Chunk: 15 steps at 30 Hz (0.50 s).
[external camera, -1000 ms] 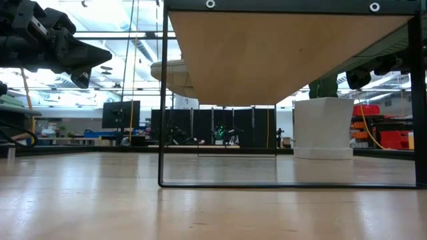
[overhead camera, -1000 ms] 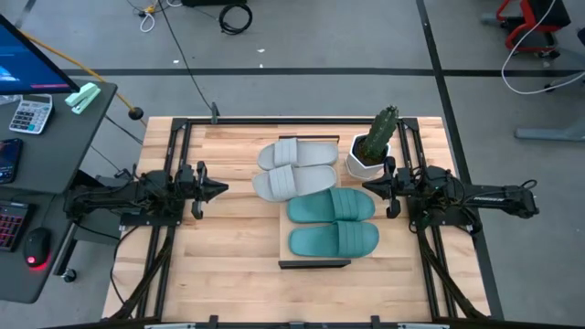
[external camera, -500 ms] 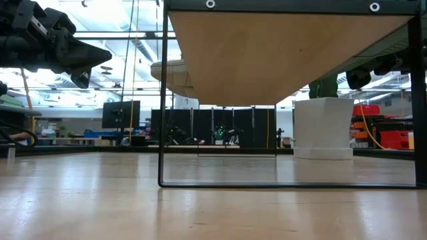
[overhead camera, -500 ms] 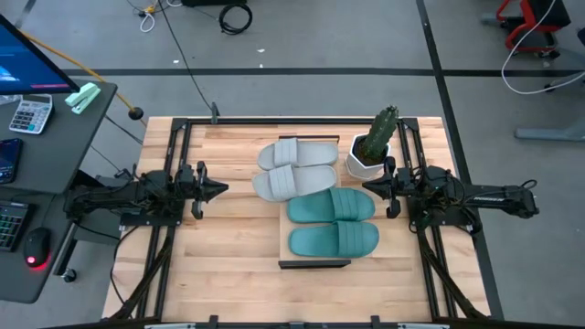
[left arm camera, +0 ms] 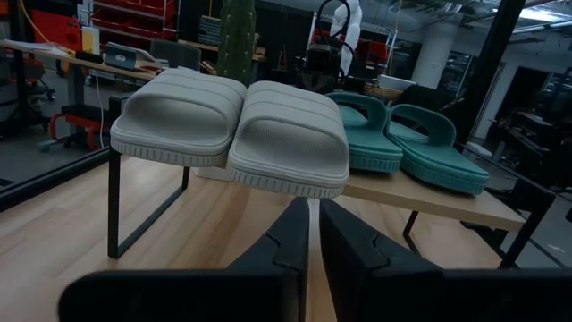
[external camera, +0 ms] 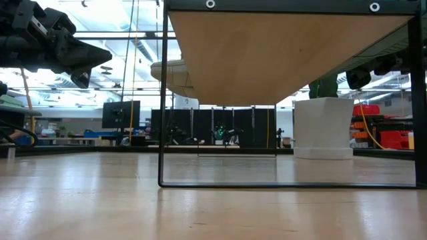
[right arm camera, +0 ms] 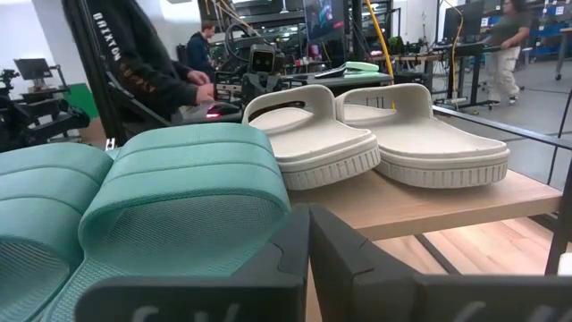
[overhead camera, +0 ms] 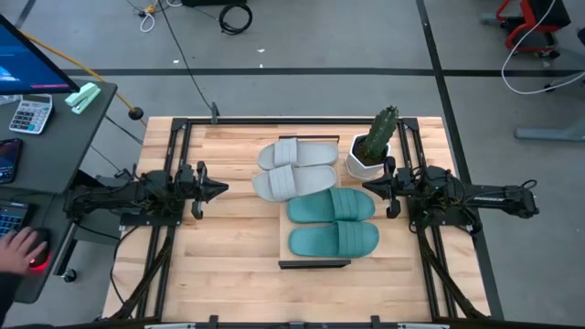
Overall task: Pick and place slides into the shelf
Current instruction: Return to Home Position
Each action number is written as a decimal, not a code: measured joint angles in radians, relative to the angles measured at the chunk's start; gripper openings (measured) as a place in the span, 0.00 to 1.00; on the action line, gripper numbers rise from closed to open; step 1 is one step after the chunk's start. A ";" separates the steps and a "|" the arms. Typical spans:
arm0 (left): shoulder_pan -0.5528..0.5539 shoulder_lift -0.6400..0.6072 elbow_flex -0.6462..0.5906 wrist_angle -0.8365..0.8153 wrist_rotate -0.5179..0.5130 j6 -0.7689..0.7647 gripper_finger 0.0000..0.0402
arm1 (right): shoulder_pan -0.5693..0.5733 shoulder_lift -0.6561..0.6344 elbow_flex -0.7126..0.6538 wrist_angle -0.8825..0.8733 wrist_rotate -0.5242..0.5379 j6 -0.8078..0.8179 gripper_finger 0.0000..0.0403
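Observation:
Two light grey slides [overhead camera: 292, 169] and two teal slides [overhead camera: 333, 222] lie side by side, soles down, on the light wood top of the shelf [overhead camera: 282, 239] in the middle of the table. The grey pair's ends [left arm camera: 232, 121] overhang the shelf's left edge; the teal pair [right arm camera: 170, 192] overhangs its right edge. My left gripper [overhead camera: 219, 189] hovers level to the left of the shelf, shut and holding nothing, pointing at the grey slides. My right gripper [overhead camera: 367, 187] hovers level to the right, shut and holding nothing, pointing at the teal slides.
A cactus in a white pot [overhead camera: 370, 151] stands on the table just beyond my right gripper. Bare tabletop [overhead camera: 228, 265] lies on the near side. At a side desk on the left, a person's hand [overhead camera: 18, 247] rests on a mouse. More people are off to the left.
Both arms have kept still and the slides have not moved. A person's hand has come onto the mouse on the side desk at the left.

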 joint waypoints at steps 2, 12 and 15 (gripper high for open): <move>0.000 0.000 0.000 0.000 0.000 0.000 0.09 | 0.000 0.000 0.000 0.000 0.000 0.000 0.04; 0.000 0.000 0.000 0.000 0.000 0.000 0.05 | 0.000 0.000 0.000 0.000 0.000 0.000 0.04; 0.000 0.000 0.000 0.000 0.000 0.000 0.06 | 0.000 0.000 0.000 0.000 0.000 0.000 0.04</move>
